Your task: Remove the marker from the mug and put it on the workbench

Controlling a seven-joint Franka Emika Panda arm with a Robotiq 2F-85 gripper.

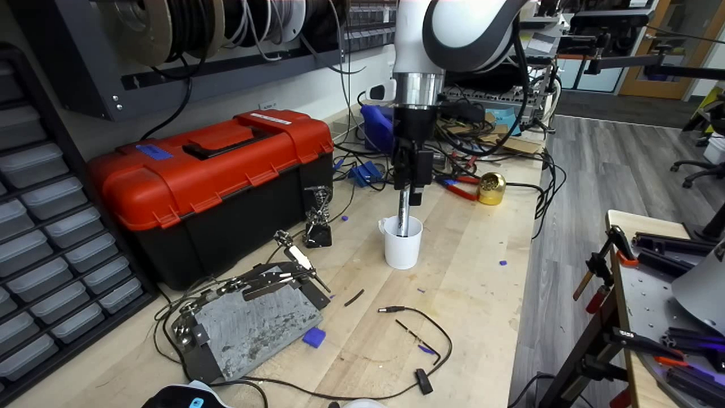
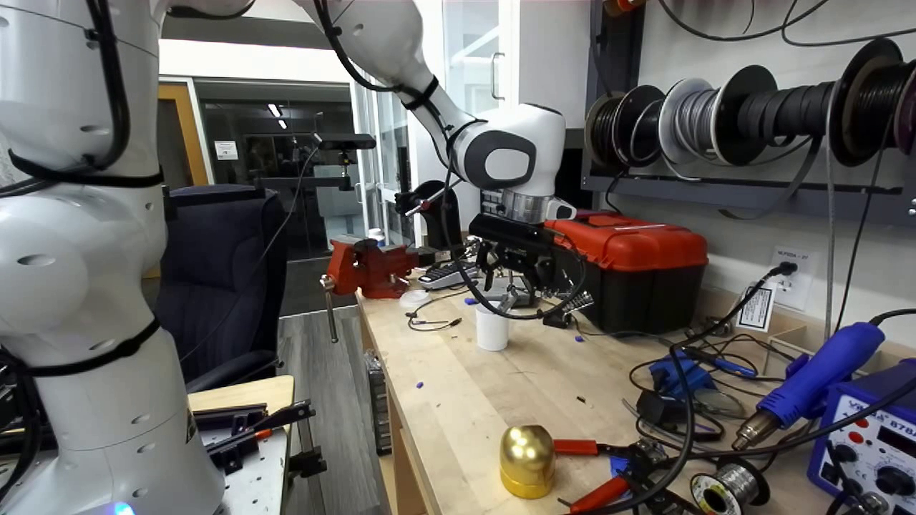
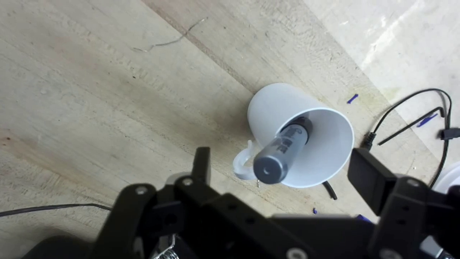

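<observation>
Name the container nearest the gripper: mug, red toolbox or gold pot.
The white mug, just below the open gripper, with the marker jutting from it; the red toolbox and gold pot sit farther off.

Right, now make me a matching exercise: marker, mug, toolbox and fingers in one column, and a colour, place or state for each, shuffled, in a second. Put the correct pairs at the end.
Column one
1. marker
2. mug
3. toolbox
4. fingers

Column two
A. spread apart
B. red on top, black below
C. leaning, its lower part inside the mug
D. white, standing upright on the workbench

Pairs: 1-C, 2-D, 3-B, 4-A
</observation>
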